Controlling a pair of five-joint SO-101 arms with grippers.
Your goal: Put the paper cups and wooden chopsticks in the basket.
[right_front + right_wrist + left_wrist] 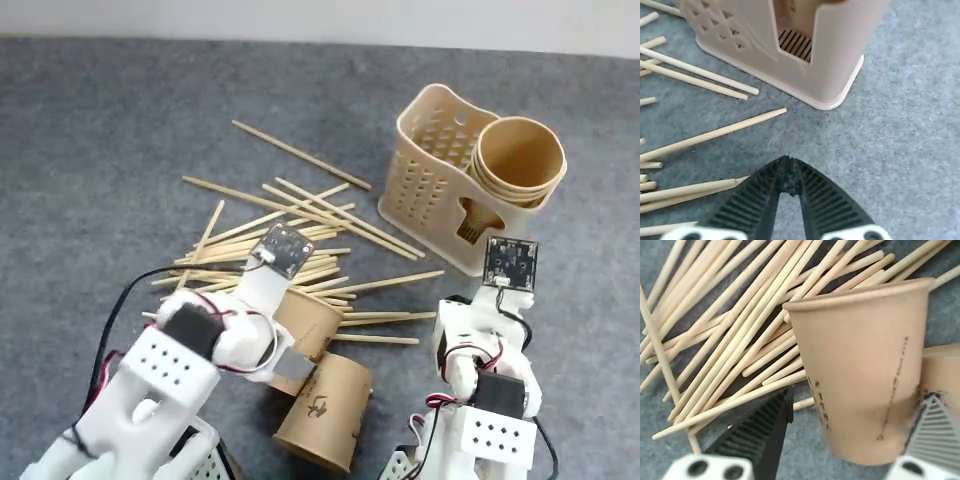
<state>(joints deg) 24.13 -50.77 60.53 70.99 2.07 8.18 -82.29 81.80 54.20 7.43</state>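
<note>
Lying sideways, brown printed paper cup [870, 365] between parted left jaws; right jaws together

High view: a fixed camera stands above the grey felt-covered table [90, 120] and looks steeply down over the whole work area. Left wrist view: the camera sits very close over a brown paper cup [865, 370] lying on pale wooden chopsticks [740, 340]. Right wrist view: the camera is low and near, facing the foot of a beige perforated plastic basket [830, 60]. All three views share the chopsticks; the high and right wrist views share the basket.
</note>
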